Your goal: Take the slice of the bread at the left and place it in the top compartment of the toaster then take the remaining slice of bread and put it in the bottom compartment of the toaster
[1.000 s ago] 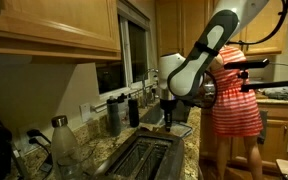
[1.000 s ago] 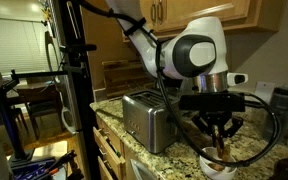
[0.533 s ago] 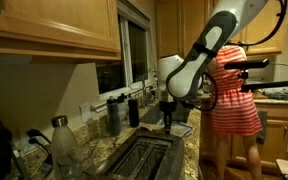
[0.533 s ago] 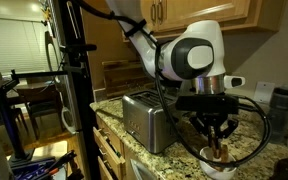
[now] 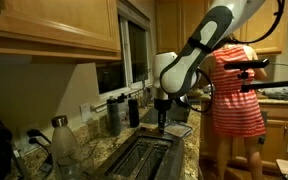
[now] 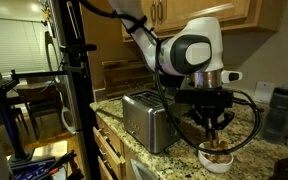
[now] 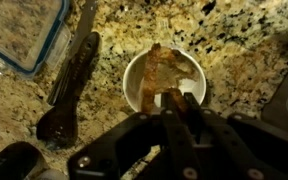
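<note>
The brushed-steel toaster shows in both exterior views: end-on with its two long slots (image 5: pixel 147 155), and as a steel box on the granite counter (image 6: pixel 144 120). A white bowl (image 7: pixel 136 92) beside it holds brown bread (image 7: pixel 162 66); the bowl also shows in an exterior view (image 6: pixel 216 160). My gripper (image 7: pixel 174 102) hangs just above the bowl, its fingers close together on a slice of bread. It also shows in both exterior views (image 6: pixel 218 132), (image 5: pixel 162 118). How many slices lie in the bowl I cannot tell.
A clear container with a blue rim (image 7: pixel 19 35) and a dark utensil (image 7: pixel 69 85) lie by the bowl. Bottles (image 5: pixel 116 115) and a glass bottle (image 5: pixel 62 140) stand along the wall. A person in a striped dress (image 5: pixel 234 95) stands behind. A black stand (image 6: pixel 76 80) is in front of the counter.
My gripper has stayed at the same height, fingers still closed, and has shifted slightly toward the toaster. The bowl has shifted slightly and the toaster has not moved.
</note>
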